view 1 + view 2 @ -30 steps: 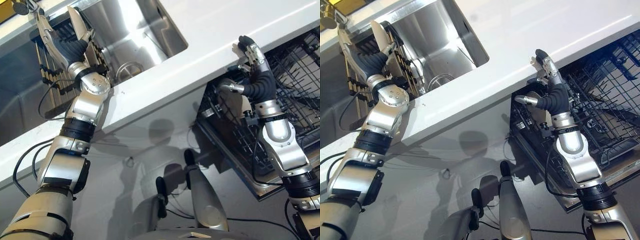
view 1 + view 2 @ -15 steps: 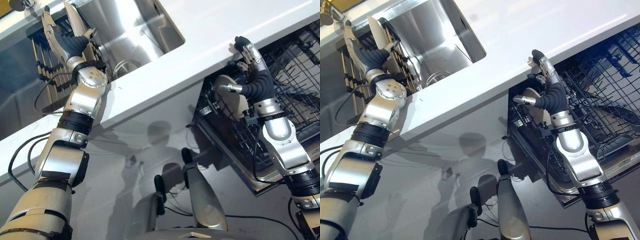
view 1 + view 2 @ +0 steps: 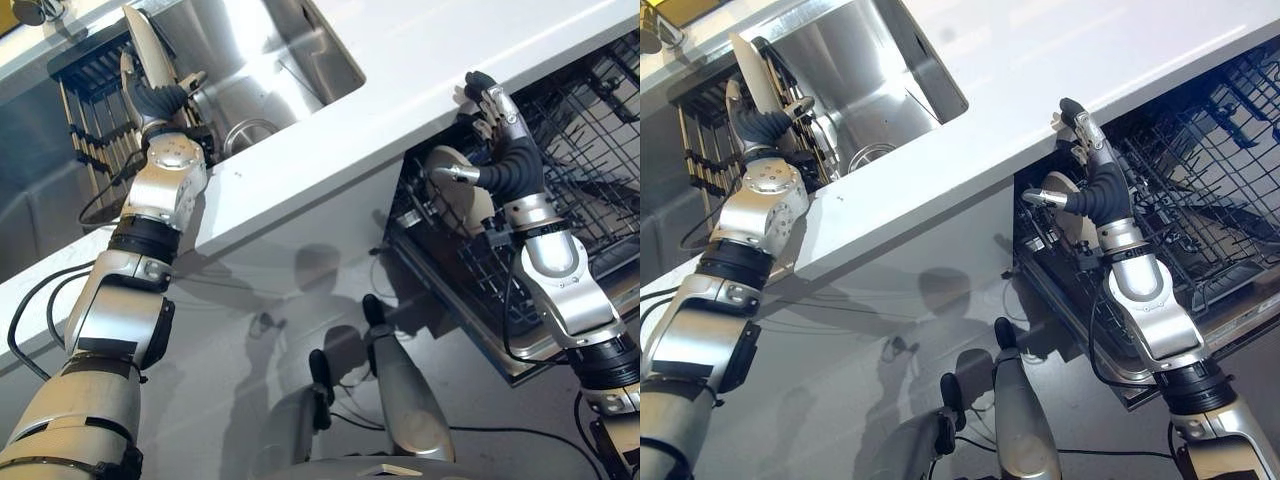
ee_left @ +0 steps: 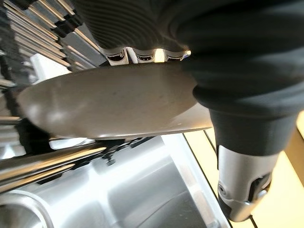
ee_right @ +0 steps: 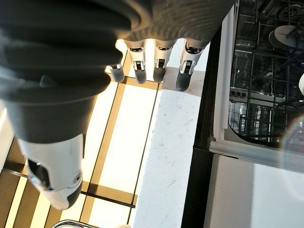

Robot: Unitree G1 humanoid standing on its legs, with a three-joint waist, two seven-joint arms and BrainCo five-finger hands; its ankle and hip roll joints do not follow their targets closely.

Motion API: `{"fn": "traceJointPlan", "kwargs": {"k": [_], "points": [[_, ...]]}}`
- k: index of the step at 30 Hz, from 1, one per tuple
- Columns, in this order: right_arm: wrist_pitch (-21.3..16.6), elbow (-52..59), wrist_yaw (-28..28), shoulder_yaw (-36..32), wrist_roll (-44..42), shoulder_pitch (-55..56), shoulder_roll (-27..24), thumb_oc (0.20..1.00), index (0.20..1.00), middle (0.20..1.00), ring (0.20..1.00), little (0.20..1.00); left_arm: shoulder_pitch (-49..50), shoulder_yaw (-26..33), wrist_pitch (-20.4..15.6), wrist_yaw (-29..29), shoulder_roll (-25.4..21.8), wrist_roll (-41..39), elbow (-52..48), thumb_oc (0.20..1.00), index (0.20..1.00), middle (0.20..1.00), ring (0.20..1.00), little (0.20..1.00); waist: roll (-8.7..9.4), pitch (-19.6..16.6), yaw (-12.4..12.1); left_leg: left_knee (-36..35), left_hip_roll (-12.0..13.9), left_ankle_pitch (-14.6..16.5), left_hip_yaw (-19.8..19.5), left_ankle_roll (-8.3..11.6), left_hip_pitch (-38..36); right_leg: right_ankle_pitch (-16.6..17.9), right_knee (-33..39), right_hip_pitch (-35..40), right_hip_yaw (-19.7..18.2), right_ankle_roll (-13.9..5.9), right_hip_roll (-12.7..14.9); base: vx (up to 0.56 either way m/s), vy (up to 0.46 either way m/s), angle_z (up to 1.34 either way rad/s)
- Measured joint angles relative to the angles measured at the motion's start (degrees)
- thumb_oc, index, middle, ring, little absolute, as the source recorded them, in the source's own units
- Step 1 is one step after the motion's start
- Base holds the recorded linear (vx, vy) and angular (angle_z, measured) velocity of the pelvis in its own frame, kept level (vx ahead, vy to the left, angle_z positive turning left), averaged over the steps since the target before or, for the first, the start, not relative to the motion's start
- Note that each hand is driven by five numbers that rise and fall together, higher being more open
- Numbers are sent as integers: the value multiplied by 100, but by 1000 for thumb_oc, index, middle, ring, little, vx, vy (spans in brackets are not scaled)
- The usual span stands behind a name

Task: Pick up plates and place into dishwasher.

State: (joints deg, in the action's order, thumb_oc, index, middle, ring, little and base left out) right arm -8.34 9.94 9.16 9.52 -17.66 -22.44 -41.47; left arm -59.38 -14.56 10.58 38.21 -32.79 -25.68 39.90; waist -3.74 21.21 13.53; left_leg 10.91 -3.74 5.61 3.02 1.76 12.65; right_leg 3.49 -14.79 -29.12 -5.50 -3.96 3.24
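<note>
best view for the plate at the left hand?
Left wrist view: the plate spans the frame broadside, the left hand over its rim. Both eye views show it edge-on above the sink, by the rack.

Left hand (image 3: 762,125) open around plate (image 3: 748,66); right hand (image 3: 1092,170) at counter (image 3: 1040,90) edge.

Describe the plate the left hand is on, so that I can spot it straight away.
Start at the steel sink sunk into the white countertop. Against its far-left side stands a dark dish rack. The plate stands on edge there, pale beige and plain, with the left hand open around its lower edge; everything round it is dark slats.
</note>
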Motion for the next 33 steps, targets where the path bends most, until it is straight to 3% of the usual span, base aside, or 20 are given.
{"fn": "traceJointPlan", "kwargs": {"k": [3, 4, 6, 23, 33], "points": [[34, -1, -4, 19, -5, -32, -4, 1000, 1000, 1000, 1000, 1000, -27, -3, 19, -61, -10, -42, 62, 1000, 1000, 1000, 1000, 1000, 0, 0, 3, -8, -1, -3, 2, -4, -1, 1, 31, 8, -7, -2, 0, 7, 5, -2], [34, -1, -9, 23, -31, -32, -14, 1000, 1000, 1000, 1000, 1000, -27, -6, 20, -88, -11, -50, 66, 589, 589, 589, 589, 589, -1, 0, 4, -9, -3, -4, 1, -5, -3, 2, 37, 14, -7, -3, 1, 0, 0, 0], [34, -8, -23, 35, -107, -36, -15, 1000, 1000, 1000, 1000, 1000, -29, -14, 29, -194, -25, -167, 109, 200, 200, 200, 200, 200, -6, -3, 26, -19, -7, -5, -3, -8, -15, 28, 61, 38, -7, -43, 3, 4, 9, 2], [132, 11, -145, 162, -224, -114, -63, 1000, 1000, 1000, 1000, 1000, -20, -15, -33, 67, -194, -210, 445, 200, 200, 200, 200, 200, -63, -28, 141, -114, -19, -29, 2, -38, -113, 34, 75, 91, -31, -50, 9, 3, 9, -1], [132, 45, -318, 167, -225, 110, -236, 1000, 1000, 1000, 1000, 1000, 222, 29, -407, 137, -98, -321, 633, 200, 200, 200, 200, 200, -181, 25, 241, -334, -26, -45, -12, -68, -494, 35, 56, 389, -5, -47, 53, -5, 45, 1]]}}
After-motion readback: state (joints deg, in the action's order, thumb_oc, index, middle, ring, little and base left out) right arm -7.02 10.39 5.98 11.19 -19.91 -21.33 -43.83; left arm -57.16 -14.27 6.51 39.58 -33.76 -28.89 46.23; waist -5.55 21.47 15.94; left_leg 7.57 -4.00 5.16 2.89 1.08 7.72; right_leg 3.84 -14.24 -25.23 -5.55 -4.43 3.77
